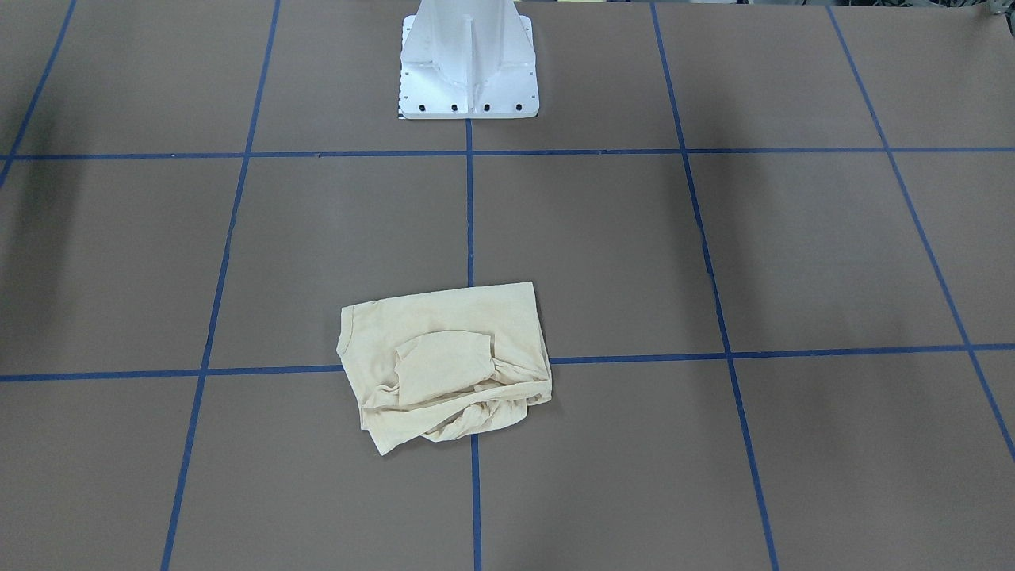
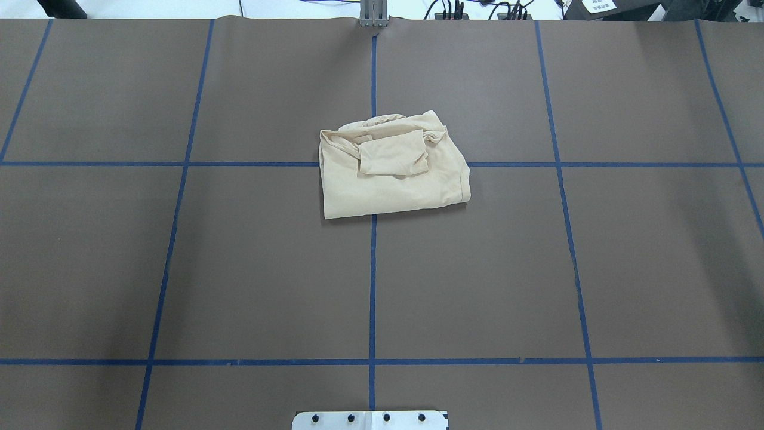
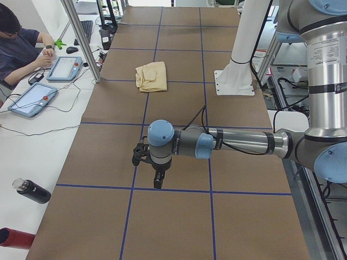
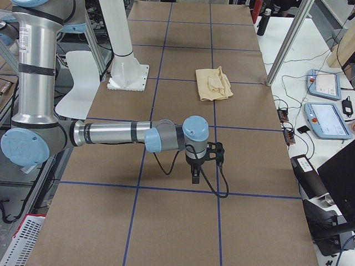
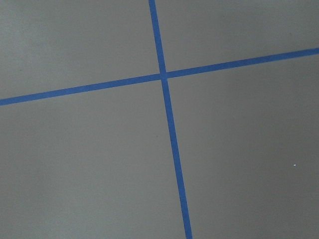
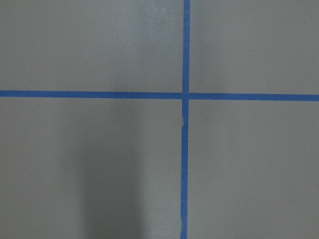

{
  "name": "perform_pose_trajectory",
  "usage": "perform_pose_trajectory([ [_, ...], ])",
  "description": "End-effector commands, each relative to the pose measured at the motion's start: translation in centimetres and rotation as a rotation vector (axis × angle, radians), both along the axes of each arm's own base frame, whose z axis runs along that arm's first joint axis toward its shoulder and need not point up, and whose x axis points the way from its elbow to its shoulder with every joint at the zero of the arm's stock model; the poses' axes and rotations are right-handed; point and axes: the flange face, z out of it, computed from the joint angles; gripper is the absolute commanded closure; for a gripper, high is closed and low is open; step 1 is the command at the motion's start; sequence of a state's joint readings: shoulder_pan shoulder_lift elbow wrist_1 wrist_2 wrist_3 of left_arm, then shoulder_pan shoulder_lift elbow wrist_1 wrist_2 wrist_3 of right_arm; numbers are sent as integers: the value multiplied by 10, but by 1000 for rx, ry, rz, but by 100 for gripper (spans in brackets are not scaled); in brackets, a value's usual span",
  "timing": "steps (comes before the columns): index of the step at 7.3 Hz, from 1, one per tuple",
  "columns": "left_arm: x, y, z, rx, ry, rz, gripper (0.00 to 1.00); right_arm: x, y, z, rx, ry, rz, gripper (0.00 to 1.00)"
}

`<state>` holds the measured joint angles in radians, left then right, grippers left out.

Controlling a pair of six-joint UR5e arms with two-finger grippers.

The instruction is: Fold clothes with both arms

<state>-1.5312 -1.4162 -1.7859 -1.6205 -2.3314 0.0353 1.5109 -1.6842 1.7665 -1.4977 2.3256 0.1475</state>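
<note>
Shirt (image 2: 391, 191) lies folded on the brown table (image 2: 239, 269).

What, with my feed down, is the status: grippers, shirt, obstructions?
Left gripper, right gripper: state unclear, both over bare brown table. Pale cream-yellow knit shirt lies folded, apart from both. No obstacle seen beside it.
</note>
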Motion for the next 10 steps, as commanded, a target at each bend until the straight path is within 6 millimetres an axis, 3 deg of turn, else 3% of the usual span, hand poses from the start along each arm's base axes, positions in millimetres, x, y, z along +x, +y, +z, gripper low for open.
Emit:
perform_pose_trajectory([
  [1, 1, 1, 4, -59, 8, -42, 1, 0, 1, 2, -12, 1, 1, 0],
  [2, 1, 0, -3, -107, 16, -109, 1, 0, 1, 2, -12, 1, 1, 0],
  [10, 1, 0, 5, -118, 15, -108, 1, 0, 1, 3, -13, 1, 2, 0],
])
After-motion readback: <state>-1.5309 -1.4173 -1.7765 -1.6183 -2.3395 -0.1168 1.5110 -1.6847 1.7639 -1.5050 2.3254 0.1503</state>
